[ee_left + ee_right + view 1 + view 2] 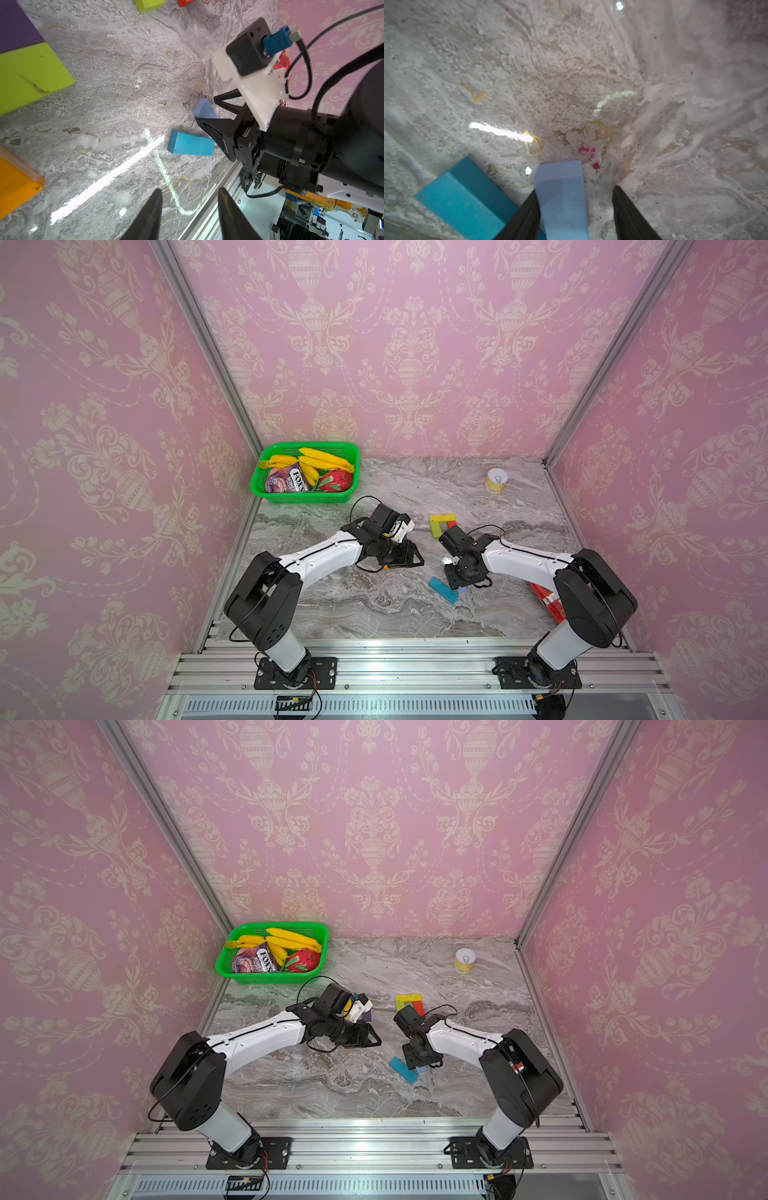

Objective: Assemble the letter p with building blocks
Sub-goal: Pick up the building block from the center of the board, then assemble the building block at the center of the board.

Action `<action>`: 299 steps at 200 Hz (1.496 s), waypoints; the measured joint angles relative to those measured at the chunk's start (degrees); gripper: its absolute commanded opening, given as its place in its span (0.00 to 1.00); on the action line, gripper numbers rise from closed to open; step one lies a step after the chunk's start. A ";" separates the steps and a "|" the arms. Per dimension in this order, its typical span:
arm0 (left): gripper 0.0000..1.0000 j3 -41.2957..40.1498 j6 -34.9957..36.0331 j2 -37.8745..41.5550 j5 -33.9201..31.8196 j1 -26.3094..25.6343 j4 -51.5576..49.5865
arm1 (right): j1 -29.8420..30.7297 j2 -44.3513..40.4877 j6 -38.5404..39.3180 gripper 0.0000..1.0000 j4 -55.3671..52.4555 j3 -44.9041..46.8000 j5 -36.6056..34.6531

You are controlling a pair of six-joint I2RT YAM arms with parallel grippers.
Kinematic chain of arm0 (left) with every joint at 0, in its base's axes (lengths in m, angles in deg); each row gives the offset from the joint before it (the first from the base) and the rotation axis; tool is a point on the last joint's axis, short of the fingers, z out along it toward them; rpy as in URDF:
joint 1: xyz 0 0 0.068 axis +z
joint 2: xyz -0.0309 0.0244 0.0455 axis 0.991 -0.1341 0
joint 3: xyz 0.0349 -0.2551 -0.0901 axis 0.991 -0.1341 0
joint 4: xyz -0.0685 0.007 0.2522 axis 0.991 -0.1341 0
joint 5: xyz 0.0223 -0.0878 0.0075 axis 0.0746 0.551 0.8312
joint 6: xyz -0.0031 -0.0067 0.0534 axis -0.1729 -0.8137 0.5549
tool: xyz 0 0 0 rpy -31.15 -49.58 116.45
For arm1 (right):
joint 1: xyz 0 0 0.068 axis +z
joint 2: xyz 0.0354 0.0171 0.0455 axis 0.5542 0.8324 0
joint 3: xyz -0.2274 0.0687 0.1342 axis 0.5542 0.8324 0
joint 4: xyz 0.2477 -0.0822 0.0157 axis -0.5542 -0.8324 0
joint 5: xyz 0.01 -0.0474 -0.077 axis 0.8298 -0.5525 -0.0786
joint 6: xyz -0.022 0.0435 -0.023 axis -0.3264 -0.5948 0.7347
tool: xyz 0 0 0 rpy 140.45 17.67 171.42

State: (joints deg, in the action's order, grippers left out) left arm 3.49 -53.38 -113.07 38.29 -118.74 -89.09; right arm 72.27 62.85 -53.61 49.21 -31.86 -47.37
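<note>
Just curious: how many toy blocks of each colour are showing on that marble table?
yellow block: 1
lime green blocks: 2
red block: 1
purple block: 1
orange block: 1
teal block: 1
light blue block: 1
Total: 8 showing; others may lie hidden.

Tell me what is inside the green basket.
Inside the green basket lie yellow bananas, a purple FOX'S packet and a red fruit. They overlap, so most of the basket's floor and anything beneath them are hidden.
</note>
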 measured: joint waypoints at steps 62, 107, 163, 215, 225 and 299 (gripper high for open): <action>0.47 0.44 0.26 -0.28 -0.61 0.00 -0.22 | 0.00 -0.37 -1.64 0.21 0.22 0.39 0.00; 0.46 2.95 0.70 -1.64 -0.59 0.00 -0.24 | -3.96 -1.42 -4.55 0.24 -0.48 -1.66 -0.13; 0.46 4.09 1.16 -2.27 -0.59 0.00 -0.26 | -10.47 -0.98 -14.16 0.24 0.70 -7.72 -0.87; 0.46 4.09 1.53 -2.27 -0.59 0.00 -0.35 | -11.58 5.51 -22.45 0.26 3.56 -8.04 -0.74; 0.46 4.09 1.55 -2.27 -0.59 0.00 -0.42 | -11.58 6.36 -23.61 0.26 4.07 -8.04 -0.72; 0.46 4.94 2.38 -3.65 -0.59 0.00 -0.87 | -11.76 6.21 -27.93 0.75 9.70 -8.17 -1.01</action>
State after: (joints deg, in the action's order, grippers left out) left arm 8.43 -51.00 -116.72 37.70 -118.74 -89.96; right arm 60.51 69.06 -81.54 58.91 -40.03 -48.38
